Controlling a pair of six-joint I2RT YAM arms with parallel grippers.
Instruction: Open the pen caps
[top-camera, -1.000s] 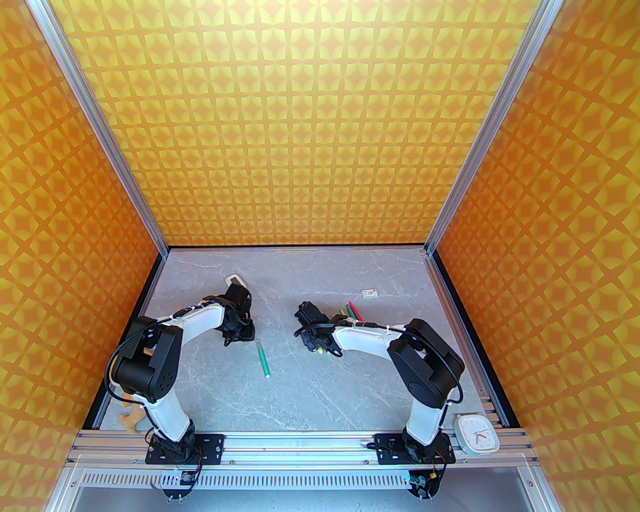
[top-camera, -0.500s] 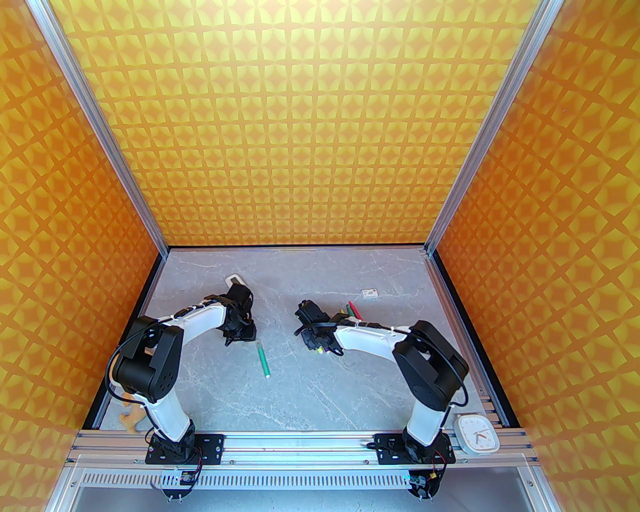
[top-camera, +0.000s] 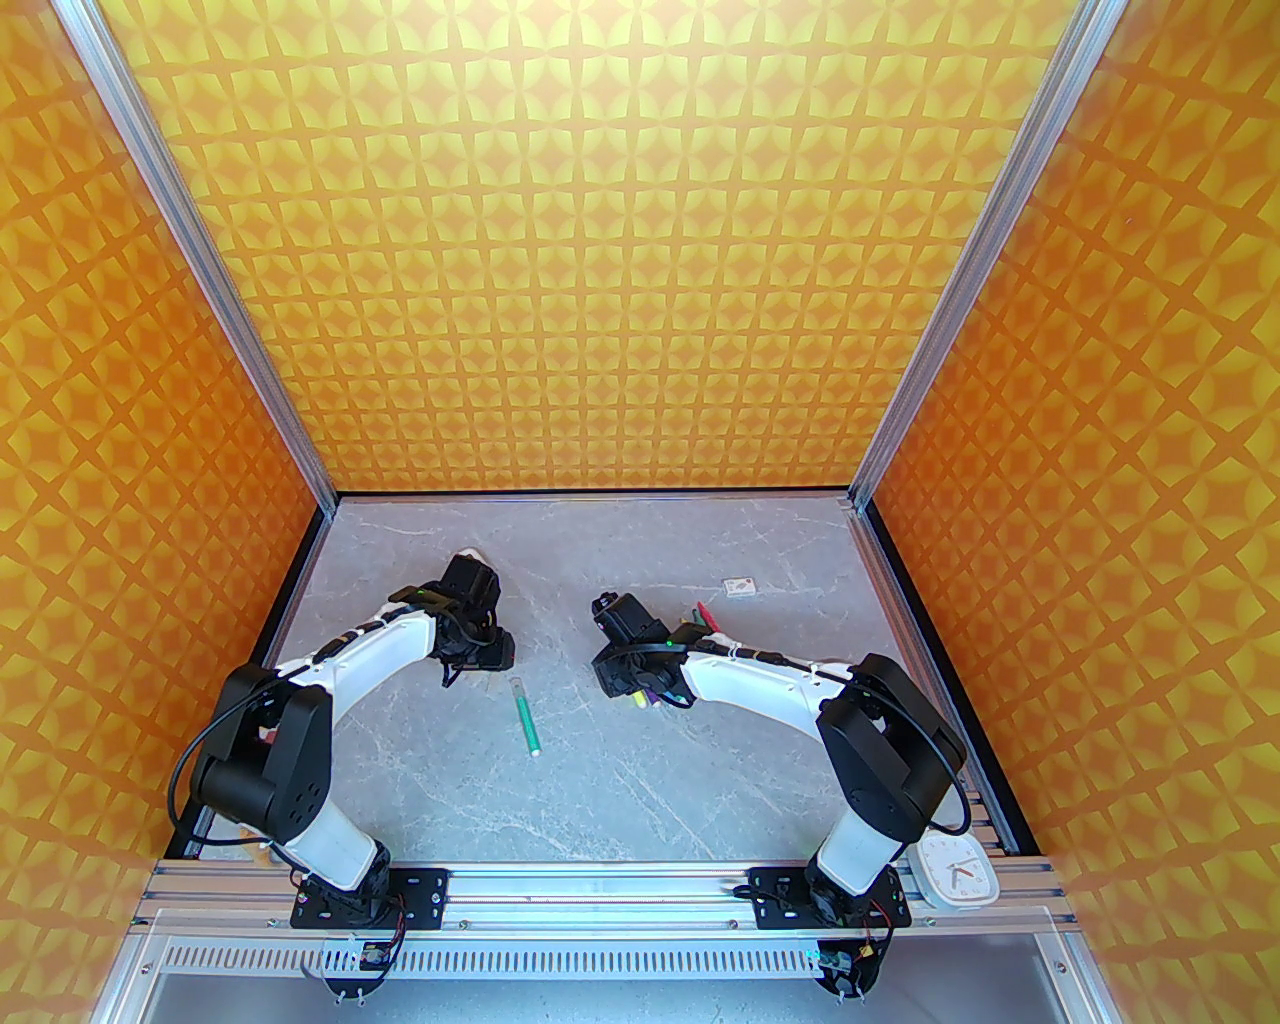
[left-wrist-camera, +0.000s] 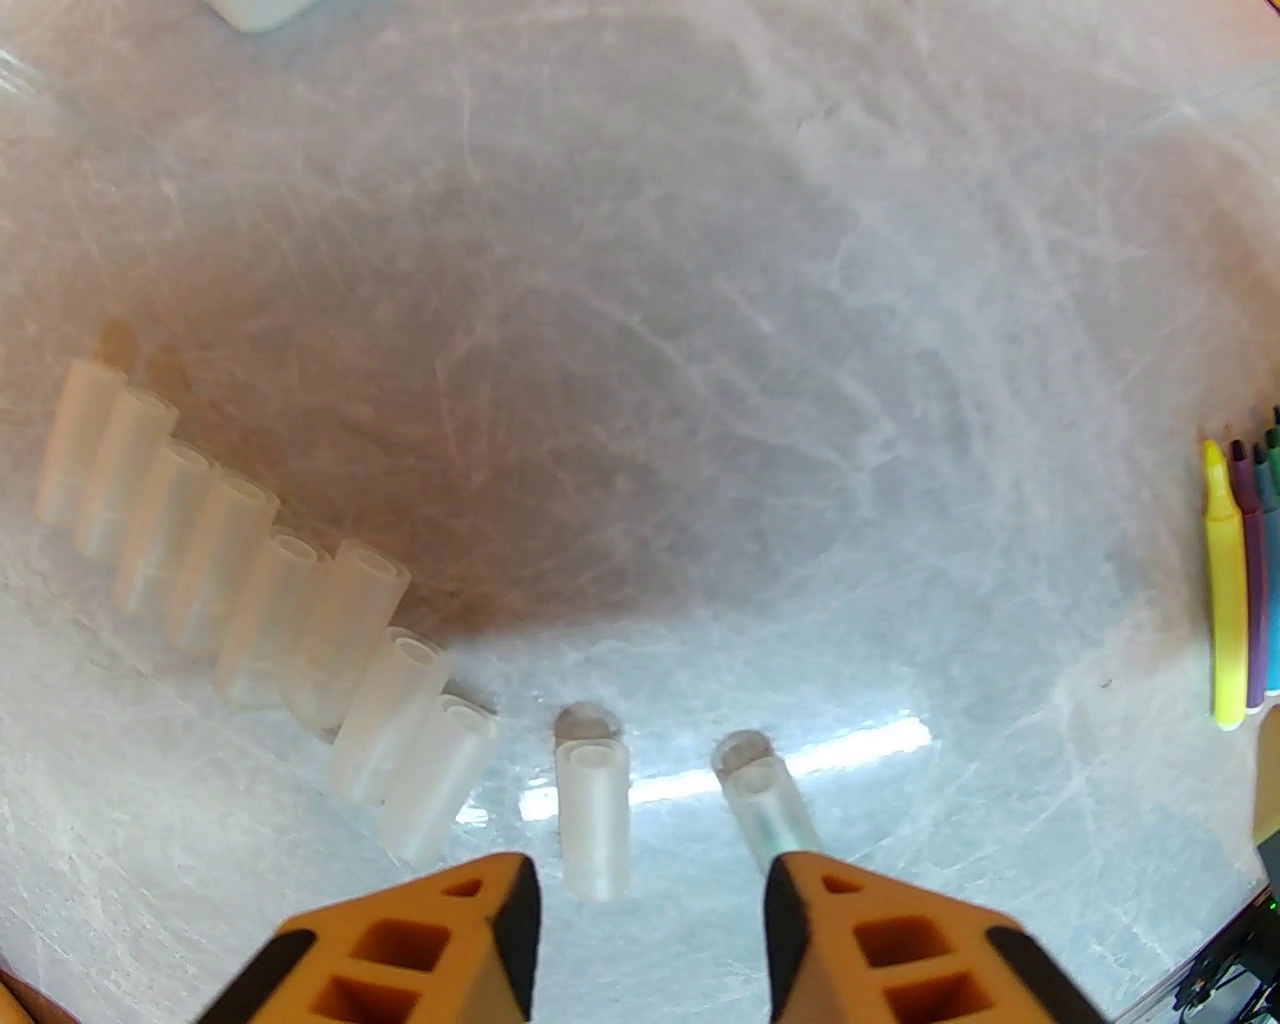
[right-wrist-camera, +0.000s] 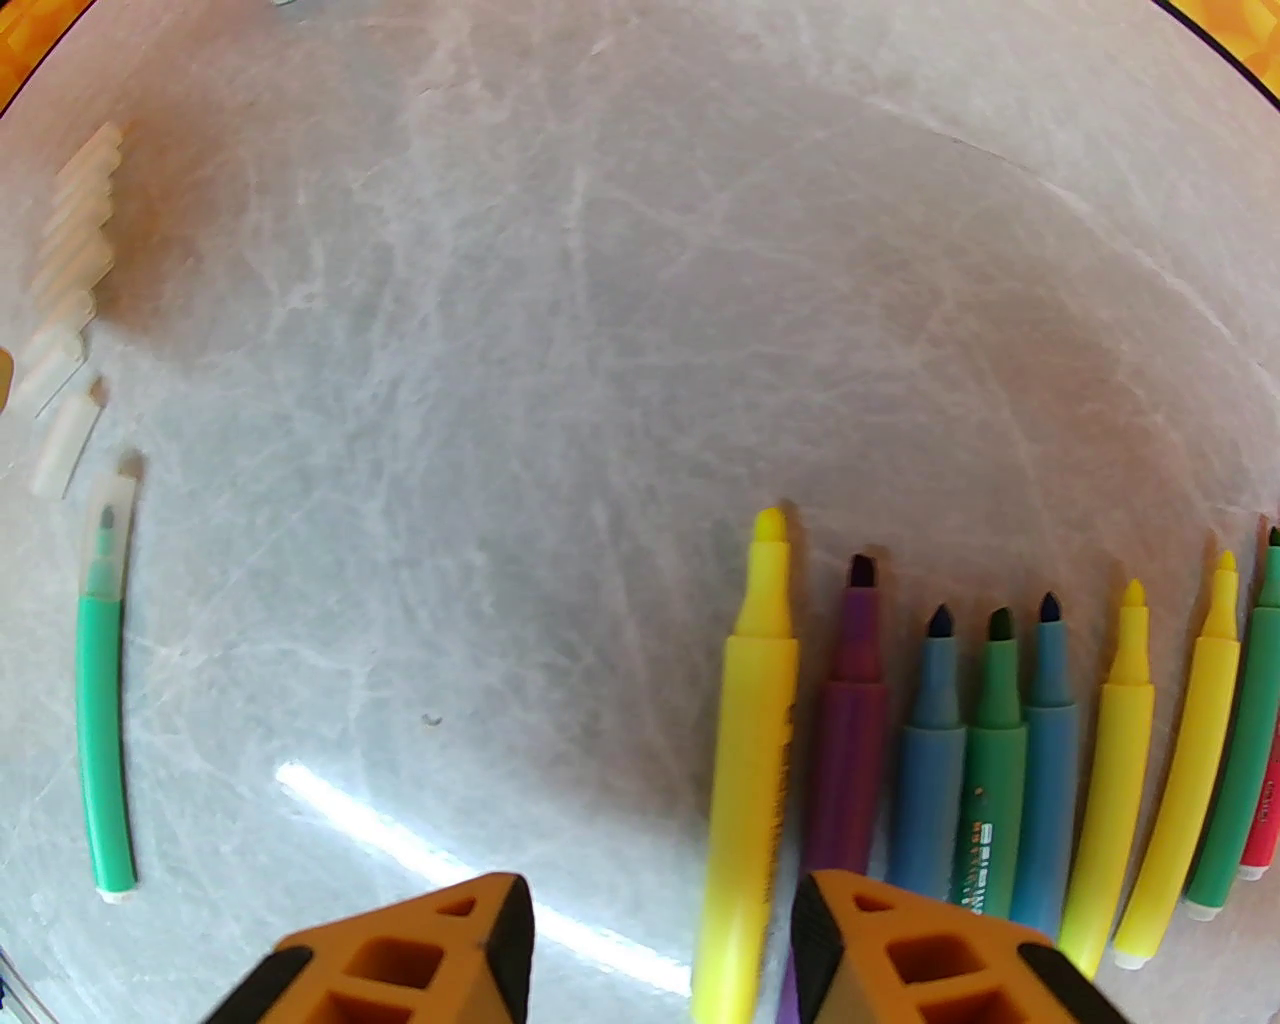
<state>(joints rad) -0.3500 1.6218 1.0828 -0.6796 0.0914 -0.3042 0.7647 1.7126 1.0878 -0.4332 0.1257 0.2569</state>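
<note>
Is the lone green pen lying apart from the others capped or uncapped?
Capped: the green pen wears a translucent cap over its tip, the nib showing through.

left hand (left-wrist-camera: 650, 868) low, jaws apart; right hand (right-wrist-camera: 660, 883) likewise, both arms bent inward

Enclosure: orange-yellow star-pattern walls (top-camera: 640, 250) on three sides, aluminium corner posts (top-camera: 240, 330) at the back. Grey marble-look table top (top-camera: 620, 800), black edging. Aluminium rail (top-camera: 600, 885) along near edge, white clock (top-camera: 960, 870) at its right end. Small white square piece (top-camera: 741, 586) back right of centre. Bright glare streak (right-wrist-camera: 400, 832) reflecting off the surface
</note>
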